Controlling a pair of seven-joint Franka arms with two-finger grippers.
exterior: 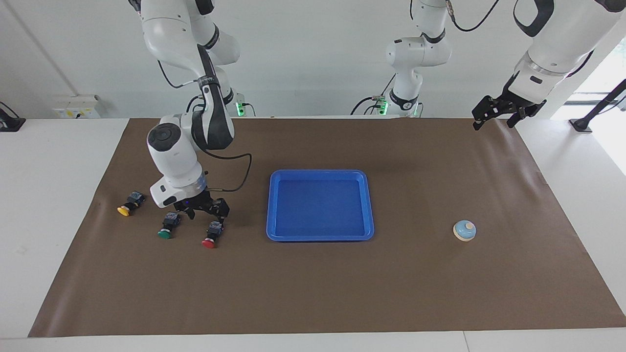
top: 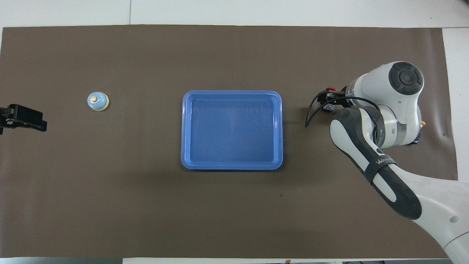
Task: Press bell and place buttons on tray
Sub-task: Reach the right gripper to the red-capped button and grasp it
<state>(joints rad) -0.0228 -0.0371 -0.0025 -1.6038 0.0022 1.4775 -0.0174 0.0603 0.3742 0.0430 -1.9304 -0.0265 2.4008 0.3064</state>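
Three buttons lie toward the right arm's end of the table: yellow (exterior: 126,207), green (exterior: 167,229) and red (exterior: 212,233). My right gripper (exterior: 207,213) is open and hangs low just over the red button's black body, not closed on it. In the overhead view the right gripper (top: 326,99) covers most of the red button (top: 331,89), and the arm hides the green one. The blue tray (exterior: 320,238) (top: 231,166) sits mid-table with nothing in it. The light-blue bell (exterior: 464,230) (top: 98,101) stands toward the left arm's end. My left gripper (exterior: 494,116) (top: 22,119) is open and waits high over the mat's end.
A brown mat (exterior: 313,293) covers the table and its edges fall to white tabletop. The right arm's elbow and cable (top: 381,121) hang over the green and yellow buttons.
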